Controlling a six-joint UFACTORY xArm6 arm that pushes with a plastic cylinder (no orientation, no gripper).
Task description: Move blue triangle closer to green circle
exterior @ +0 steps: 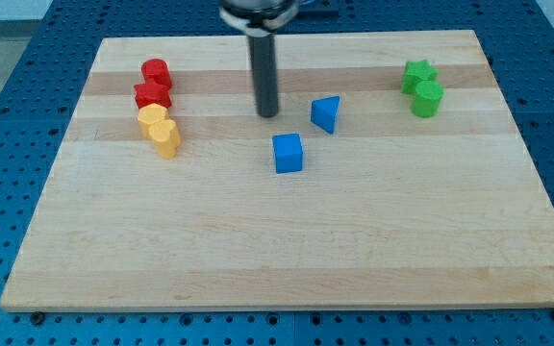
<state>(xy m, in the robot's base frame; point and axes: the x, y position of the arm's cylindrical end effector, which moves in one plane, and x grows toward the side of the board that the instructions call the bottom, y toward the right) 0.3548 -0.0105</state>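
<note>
In the camera view, the wooden counter (287, 250) lies on a blue perforated base (27, 38). My tip (267, 114) stands just to the view's left of the blue triangle (326, 113), close but with a small gap showing. There are no fingers on this rod, so nothing is held.

The blue triangle is a small wedge-shaped block, bright blue, with a lighter top face and darker side faces; it sits a little above the counter's middle, slightly toward the view's right. The blue cube (288, 153) rests below it and to the view's left, apart from it.

The green circle (428, 99), a short rounded block, sits near the view's top right, well apart from the triangle, touching the green star (418, 74) just above it.

At the view's left, four blocks stand in a tight column: a red cylinder (155, 71), a red star-like block (152, 94), a yellow block (152, 119) and a yellow heart-like block (165, 138).
</note>
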